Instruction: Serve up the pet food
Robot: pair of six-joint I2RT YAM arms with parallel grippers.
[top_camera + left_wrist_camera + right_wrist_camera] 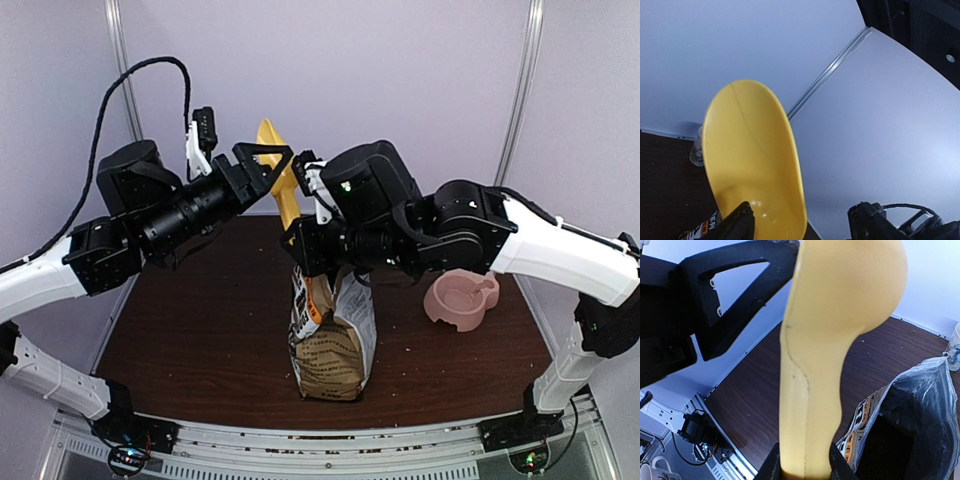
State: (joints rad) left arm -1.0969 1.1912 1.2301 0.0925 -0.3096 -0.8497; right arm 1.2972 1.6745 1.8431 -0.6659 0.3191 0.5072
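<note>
The kibble is hidden inside its brown bag. The bag stands upright at the middle of the table, its top crumpled open and dark inside.

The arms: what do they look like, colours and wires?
Both the left arm and right arm have chunky black joints and white shells lower down. A black cable loops off the left one. The left fingers are black triangular frames.

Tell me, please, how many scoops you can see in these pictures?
1. The yellow scoop stands upright above the open bag, its handle clamped in the right gripper. Another could be hidden inside the bag.
</note>
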